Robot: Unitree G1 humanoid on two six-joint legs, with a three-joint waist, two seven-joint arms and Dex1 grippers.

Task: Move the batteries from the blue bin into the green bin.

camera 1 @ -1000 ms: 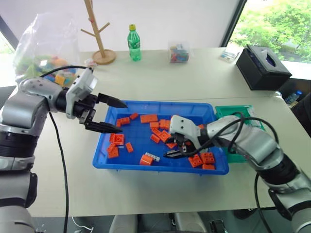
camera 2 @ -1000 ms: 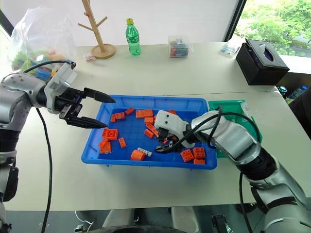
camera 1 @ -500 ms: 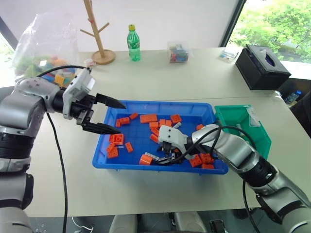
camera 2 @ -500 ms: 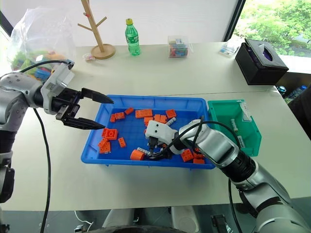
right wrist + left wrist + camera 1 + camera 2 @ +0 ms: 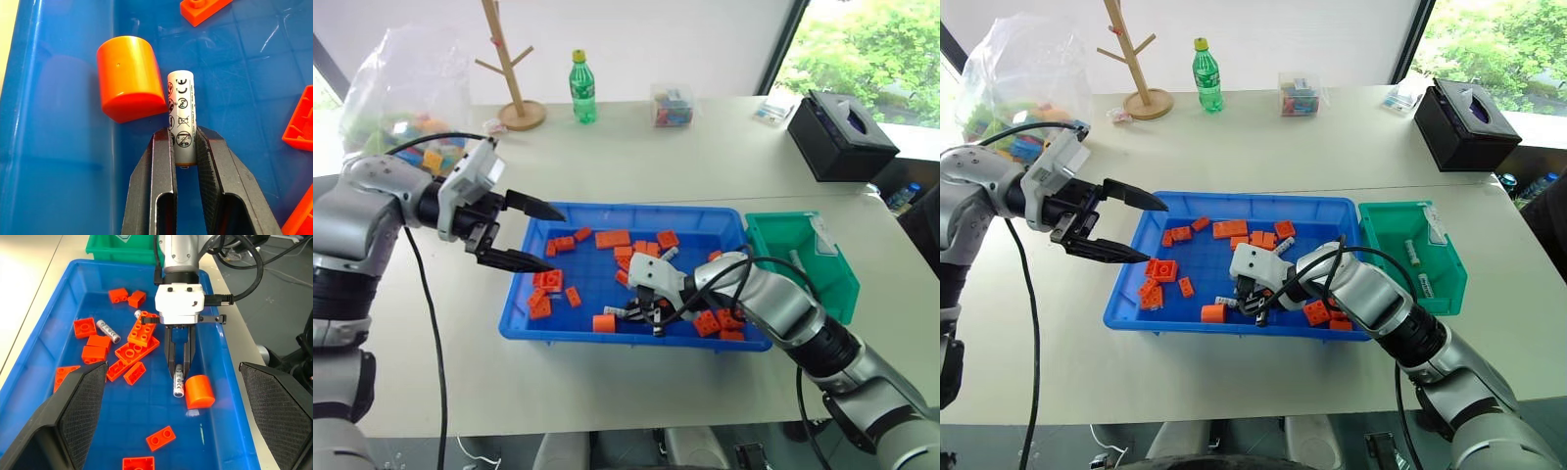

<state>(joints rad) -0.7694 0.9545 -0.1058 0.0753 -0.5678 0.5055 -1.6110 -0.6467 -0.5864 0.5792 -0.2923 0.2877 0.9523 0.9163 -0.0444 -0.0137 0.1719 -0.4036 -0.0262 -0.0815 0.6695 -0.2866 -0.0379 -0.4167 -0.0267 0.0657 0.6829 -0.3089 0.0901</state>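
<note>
The blue bin [image 5: 570, 336] lies in front of me with several orange bricks [image 5: 613, 238] scattered in it. My right gripper [image 5: 182, 142] is down near the bin's front edge, shut on one battery [image 5: 181, 112] that lies close to the bin floor, beside an orange cylinder [image 5: 129, 78]. Two more batteries [image 5: 108, 330] lie among the bricks further back. My left gripper [image 5: 533, 235] hangs open and holds nothing, over the bin's left rim. The green bin [image 5: 837, 286] stands right of the blue one, with batteries [image 5: 1414, 253] inside.
A black tissue box [image 5: 842, 135] sits at the back right. Along the far side stand a green bottle [image 5: 582, 88], a wooden stand [image 5: 514, 69] and a small clear box [image 5: 673, 106]. A bag of coloured bricks [image 5: 406, 93] lies at the back left.
My right gripper has moved left and down to the bin's front and closed on the battery. The orange cylinder has shifted slightly left. The left arm has stayed still.
</note>
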